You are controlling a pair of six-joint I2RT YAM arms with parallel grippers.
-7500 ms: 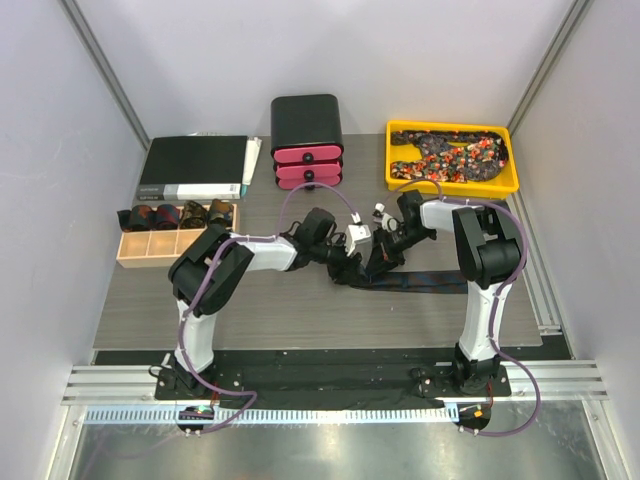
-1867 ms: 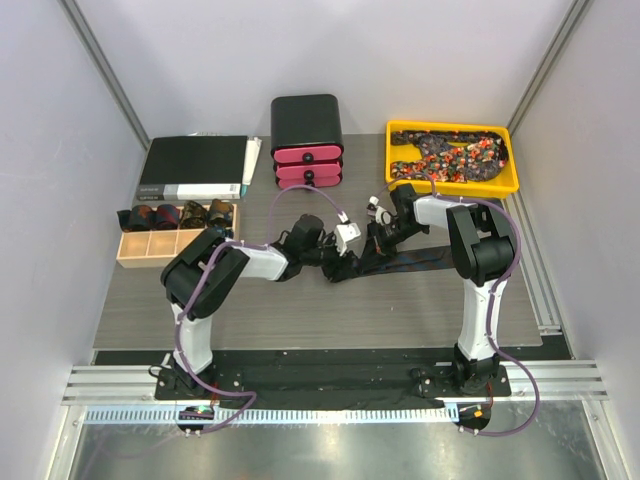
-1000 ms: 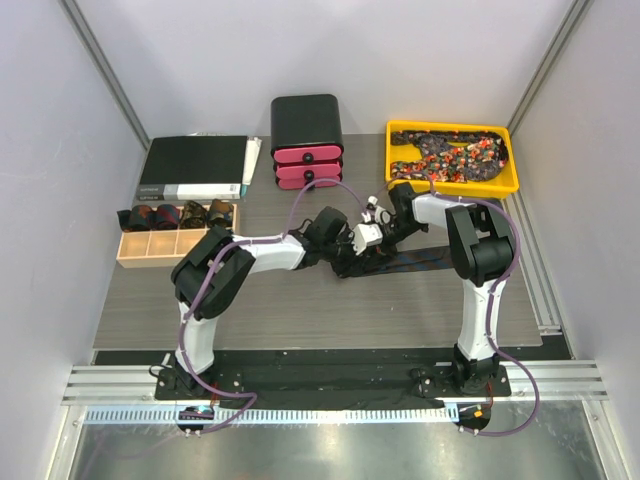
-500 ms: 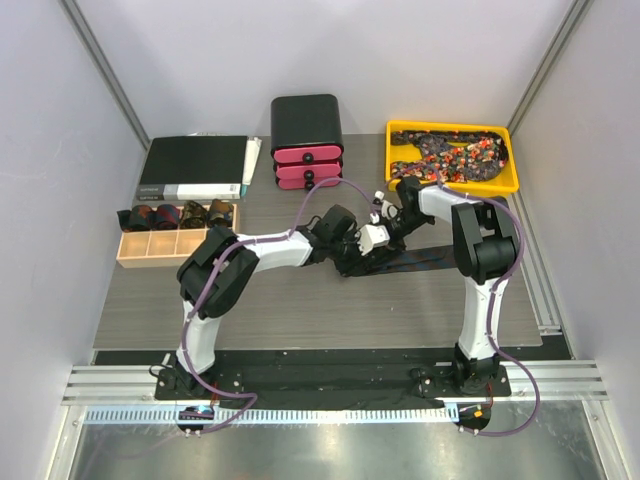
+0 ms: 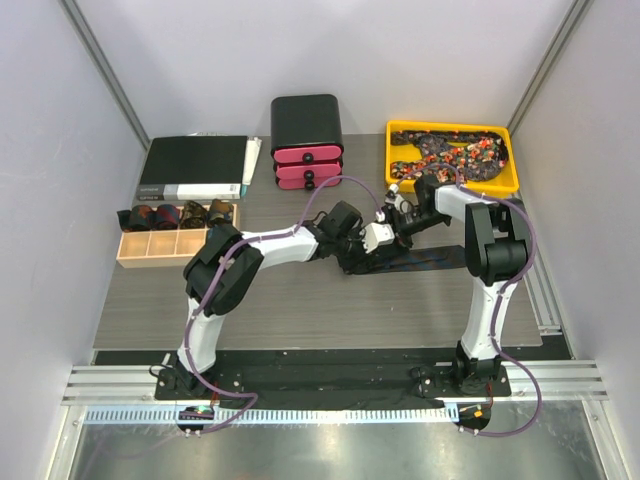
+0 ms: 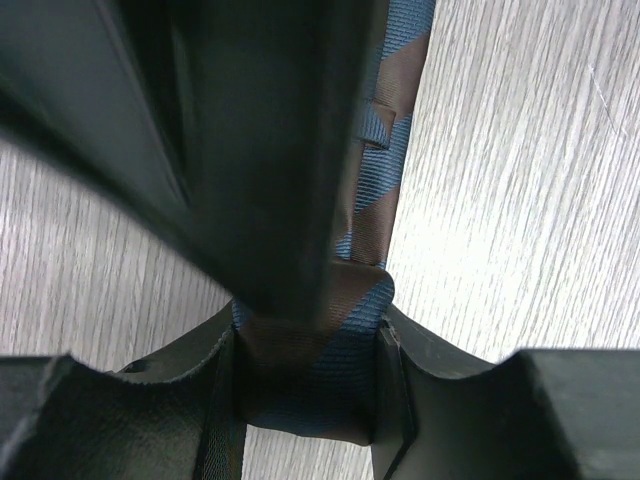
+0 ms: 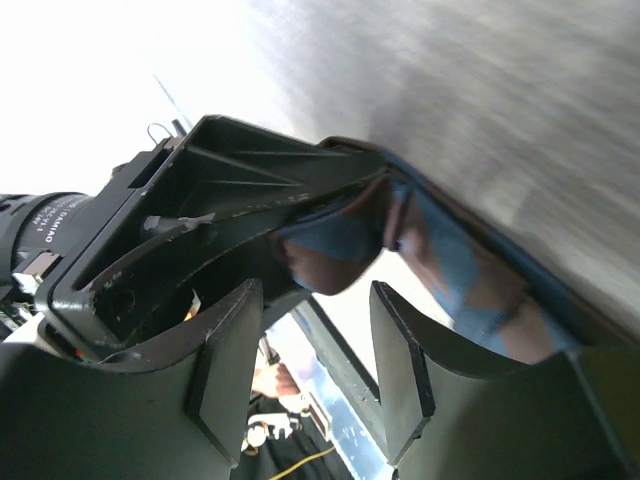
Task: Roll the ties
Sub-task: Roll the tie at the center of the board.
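A blue-and-brown striped tie is partly rolled, and my left gripper is shut on the rolled end. From above, the left gripper sits mid-table, and the tie's dark tail lies flat toward the right. My right gripper is open and holds nothing. The roll shows just beyond its fingertips, held in the left gripper's frame. In the top view the right gripper is just right of the roll. A dark blurred shape hides part of the tie.
A yellow tray at the back right holds speckled ties. At the left, a wooden box holds several rolled ties. A black book and a black drawer unit with pink drawers stand at the back.
My right gripper has opened and lifted, off the roll. The left gripper has barely moved, still gripping the rolled end.
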